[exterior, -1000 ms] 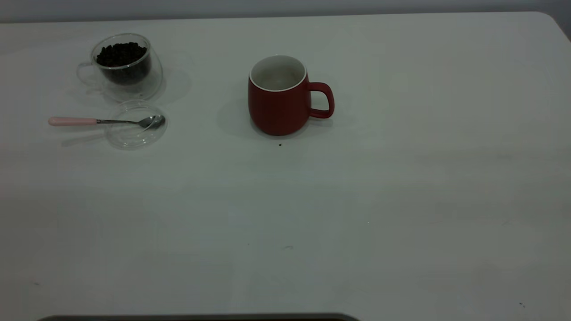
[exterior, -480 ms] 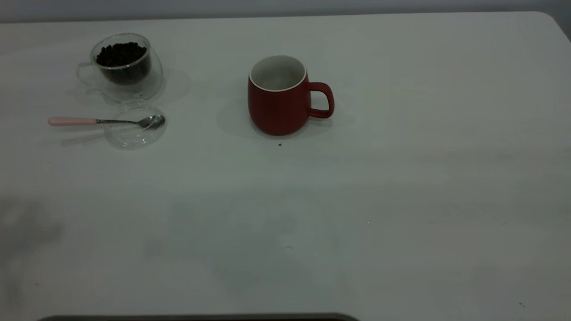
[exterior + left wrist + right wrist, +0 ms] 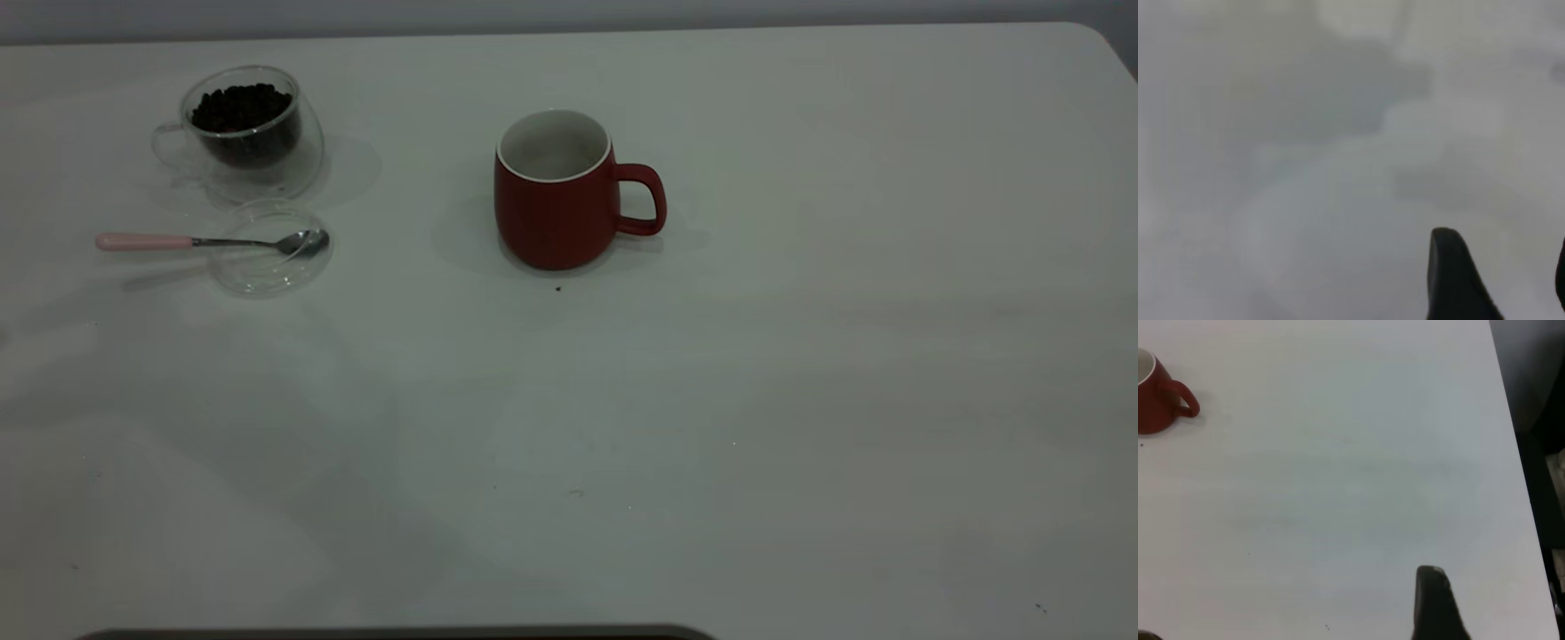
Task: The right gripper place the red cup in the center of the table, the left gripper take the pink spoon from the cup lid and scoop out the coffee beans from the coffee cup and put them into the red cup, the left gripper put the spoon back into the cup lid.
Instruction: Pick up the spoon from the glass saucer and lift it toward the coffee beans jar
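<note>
The red cup stands upright near the middle of the table, its handle to the right; it also shows in the right wrist view. The coffee cup with the coffee beans stands at the far left. In front of it lies the cup lid, and the pink spoon rests across it with its bowl on the lid and its handle pointing left. Neither gripper shows in the exterior view. My left gripper is open and empty over bare table. My right gripper is open and empty, far from the red cup.
A tiny dark speck lies just in front of the red cup. The table's edge runs close beside my right gripper, with dark floor beyond. A dark strip lies along the front edge.
A soft shadow has spread over the front left of the table. The cups, lid and spoon have not moved.
</note>
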You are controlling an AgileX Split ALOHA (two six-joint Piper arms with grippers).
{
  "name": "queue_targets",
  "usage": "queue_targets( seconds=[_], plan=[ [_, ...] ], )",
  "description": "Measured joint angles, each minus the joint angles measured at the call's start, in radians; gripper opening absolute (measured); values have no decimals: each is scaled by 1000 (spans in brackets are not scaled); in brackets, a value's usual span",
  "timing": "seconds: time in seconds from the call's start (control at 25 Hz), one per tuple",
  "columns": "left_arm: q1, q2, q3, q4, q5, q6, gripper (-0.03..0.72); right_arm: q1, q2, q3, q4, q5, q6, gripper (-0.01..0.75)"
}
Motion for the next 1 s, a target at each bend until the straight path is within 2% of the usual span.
queue_targets(
  seconds=[0.2, 0.4, 0.52, 0.72, 1.0],
  plan=[
    [66, 155, -106, -193, 93, 337, 426, 0, 0, 0, 0, 0, 0, 487],
    [92, 271, -147, -466, 178, 693, 426, 0, 0, 0, 0, 0, 0, 487],
    [92, 342, -161, -606, 175, 826, 426, 0, 0, 0, 0, 0, 0, 487],
    [93, 384, -166, -727, 135, 947, 433, 0, 0, 0, 0, 0, 0, 487],
    [93, 402, -168, -754, 137, 954, 586, 0, 0, 0, 0, 0, 0, 487]
  ],
)
